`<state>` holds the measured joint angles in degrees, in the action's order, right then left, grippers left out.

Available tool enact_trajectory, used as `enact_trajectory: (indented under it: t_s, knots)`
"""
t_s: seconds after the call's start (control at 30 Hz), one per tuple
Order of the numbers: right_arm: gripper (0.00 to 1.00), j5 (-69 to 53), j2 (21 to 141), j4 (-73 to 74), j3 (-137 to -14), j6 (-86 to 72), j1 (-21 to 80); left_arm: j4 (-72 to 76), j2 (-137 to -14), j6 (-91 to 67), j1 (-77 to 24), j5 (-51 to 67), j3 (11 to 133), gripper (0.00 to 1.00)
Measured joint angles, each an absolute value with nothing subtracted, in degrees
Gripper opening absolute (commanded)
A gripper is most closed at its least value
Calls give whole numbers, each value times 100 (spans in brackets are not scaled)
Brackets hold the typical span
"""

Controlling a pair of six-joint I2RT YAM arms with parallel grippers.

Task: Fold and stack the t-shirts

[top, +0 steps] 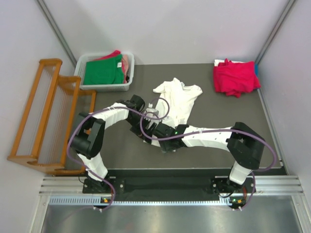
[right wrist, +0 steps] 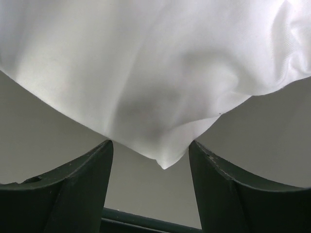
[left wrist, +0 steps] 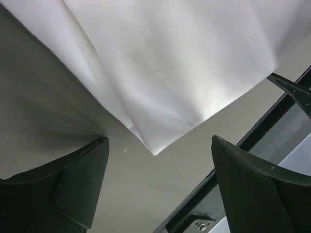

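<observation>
A crumpled white t-shirt [top: 179,98] lies on the dark table mid-view. Both grippers are low at its near edge. My left gripper [top: 151,116] is open. In the left wrist view a pointed corner of the white t-shirt [left wrist: 160,73] lies on the table just ahead of the left gripper [left wrist: 160,141], untouched. My right gripper [top: 155,132] is open. In the right wrist view a hanging corner of the white t-shirt [right wrist: 155,73] reaches between the tips of the right gripper [right wrist: 150,144], not pinched. A red t-shirt pile [top: 235,77] lies at the back right.
A grey basket [top: 82,77] at the back left holds green [top: 102,71] and red t-shirts. A wooden rack [top: 43,116] stands along the left side. The table's front rail [left wrist: 252,136] runs close behind the grippers.
</observation>
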<state>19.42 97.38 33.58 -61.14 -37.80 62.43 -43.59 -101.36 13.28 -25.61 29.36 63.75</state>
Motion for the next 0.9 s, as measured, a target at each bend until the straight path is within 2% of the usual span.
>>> enact_trajectory:
  t_s: [0.27,0.37,0.47,0.5,0.57,0.67,0.7,0.73,0.8,0.83,0.9]
  knots:
    - [62,1933,9749,3339,-6108,-3806,6243,-4342,-10053,1330,-2561,2888,6180,61]
    - [60,1911,9782,3299,-6073,-3822,6243,-4353,-10053,1337,-2561,2842,6154,61]
    - [60,1872,9821,3297,-6055,-3850,6243,-4348,-10053,1347,-2561,2808,6154,79]
    - [60,1868,9821,3301,-6038,-3863,6243,-4359,-10053,1306,-2561,2829,6158,88]
    - [59,1850,9824,3297,-6016,-3881,6243,-4377,-10033,1293,-2561,2862,6178,98]
    - [59,1831,9824,3291,-5922,-3909,6243,-4377,-9990,1232,-2578,2851,6215,98]
    - [59,1833,9824,3297,-5896,-3911,6243,-4375,-9990,1225,-2578,2847,6219,97]
    - [58,1824,9821,3299,-5876,-3940,6243,-4375,-9990,1216,-2578,2847,6224,87]
    - [57,1824,9817,3297,-5874,-3948,6243,-4375,-9990,1201,-2578,2840,6226,76]
    - [57,1822,9815,3293,-5870,-3957,6243,-4368,-9990,1214,-2578,2832,6226,67]
    - [57,1822,9802,3275,-5850,-3970,6243,-4370,-9990,1221,-2578,2832,6226,61]
